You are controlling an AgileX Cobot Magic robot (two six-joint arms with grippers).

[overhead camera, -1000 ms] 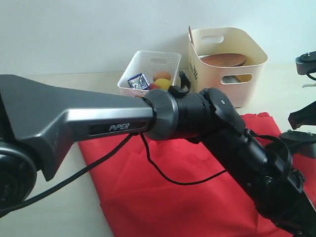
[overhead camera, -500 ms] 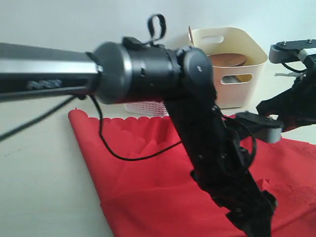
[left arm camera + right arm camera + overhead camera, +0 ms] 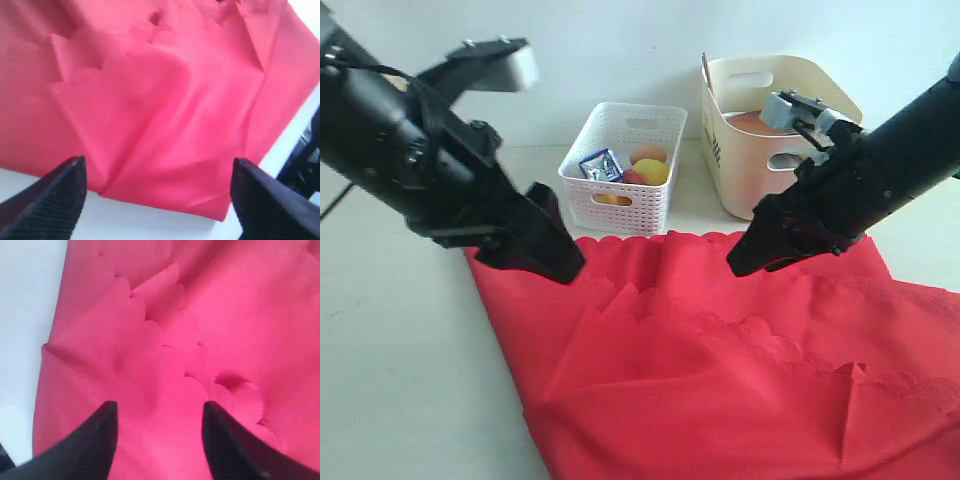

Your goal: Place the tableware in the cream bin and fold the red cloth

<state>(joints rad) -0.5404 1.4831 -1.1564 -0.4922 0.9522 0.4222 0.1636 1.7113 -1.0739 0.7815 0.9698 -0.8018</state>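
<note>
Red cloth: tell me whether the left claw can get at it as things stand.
Probably yes. The left claw hangs open over the red cloth, with nothing lying between them. The right claw is off to the other side, so it should not get in the way.

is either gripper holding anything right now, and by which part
Nothing is held. The left gripper and the right gripper both hang over the red cloth with jaws apart, and no fabric is pinched between them.
</note>
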